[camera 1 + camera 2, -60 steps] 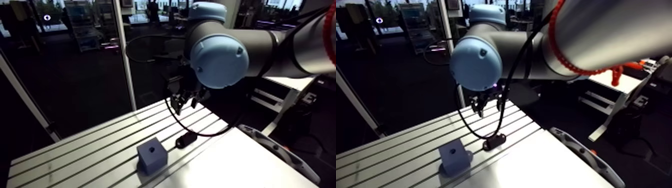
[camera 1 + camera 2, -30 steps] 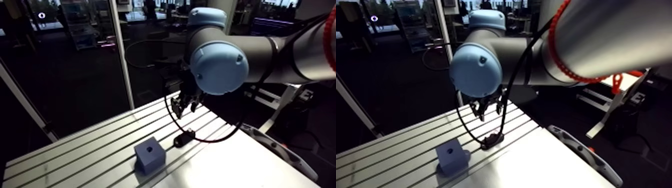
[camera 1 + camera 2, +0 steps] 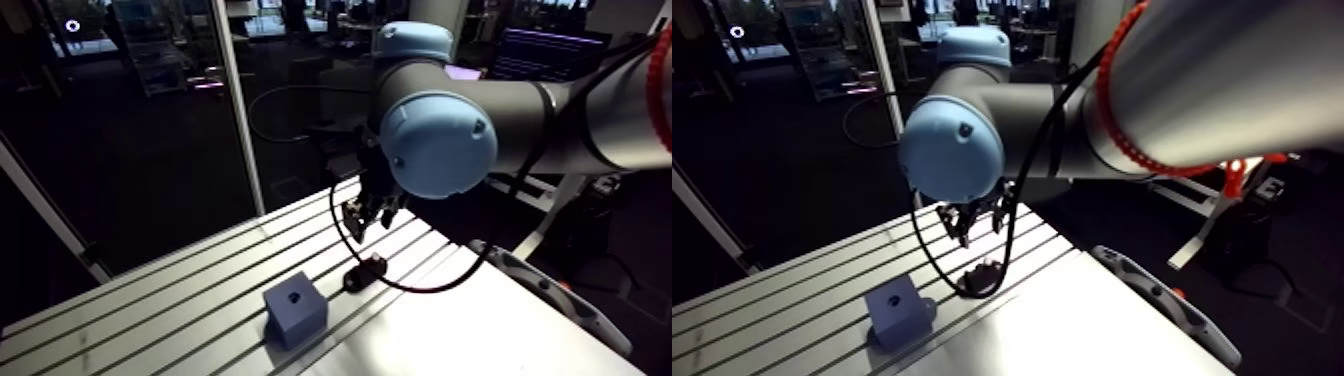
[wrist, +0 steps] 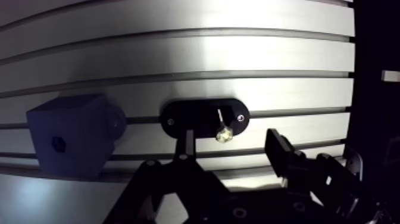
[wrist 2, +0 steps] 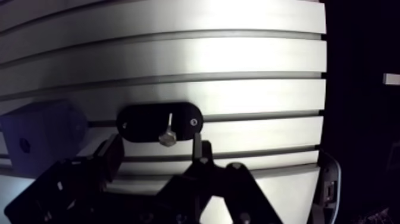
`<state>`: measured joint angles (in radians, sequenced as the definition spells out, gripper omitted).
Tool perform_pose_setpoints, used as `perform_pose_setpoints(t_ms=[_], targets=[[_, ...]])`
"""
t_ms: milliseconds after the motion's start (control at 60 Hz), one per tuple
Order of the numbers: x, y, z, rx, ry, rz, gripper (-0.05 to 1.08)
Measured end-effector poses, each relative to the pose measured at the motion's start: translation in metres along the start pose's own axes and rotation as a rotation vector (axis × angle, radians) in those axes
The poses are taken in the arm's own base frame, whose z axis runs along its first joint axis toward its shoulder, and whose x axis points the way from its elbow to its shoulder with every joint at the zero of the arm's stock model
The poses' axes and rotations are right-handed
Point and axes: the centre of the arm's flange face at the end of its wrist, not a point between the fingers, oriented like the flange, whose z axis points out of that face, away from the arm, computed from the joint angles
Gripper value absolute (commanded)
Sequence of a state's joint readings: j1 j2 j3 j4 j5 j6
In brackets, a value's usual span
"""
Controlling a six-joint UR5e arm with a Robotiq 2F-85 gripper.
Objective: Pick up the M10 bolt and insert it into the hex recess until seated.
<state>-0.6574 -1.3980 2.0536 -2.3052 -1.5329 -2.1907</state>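
Two black fingers (image 4: 280,149) of the Robotiq gripper (image 3: 362,218) are spread wide with nothing clamped between them. The gripper hangs above the slotted aluminium table (image 3: 150,310), clear of its surface.

Directly under it, a black oval holder plate (image 4: 196,116) lies across one of the table's slots. A small silvery M10 bolt (image 4: 222,126) sits on this plate. Its thin shank meets the plate near the middle, and its head is the end toward the gripper, showing in the gap between the spread fingers in the wrist view. Whether the bolt stands upright or lies flat cannot be told.

Left of the plate and a little nearer in the arm view rests a dark blue cube block (image 3: 295,315), just beside the plate but apart from it. The small hex recess (image 3: 293,297) in the block's top face is unfilled.
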Motion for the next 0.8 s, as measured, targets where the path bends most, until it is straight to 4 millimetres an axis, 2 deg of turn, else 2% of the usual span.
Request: perform_pose_setpoints(t_ms=[800], targets=[[-0.006,0.002,0.023,0.016,-0.025,-0.008,0.32]])
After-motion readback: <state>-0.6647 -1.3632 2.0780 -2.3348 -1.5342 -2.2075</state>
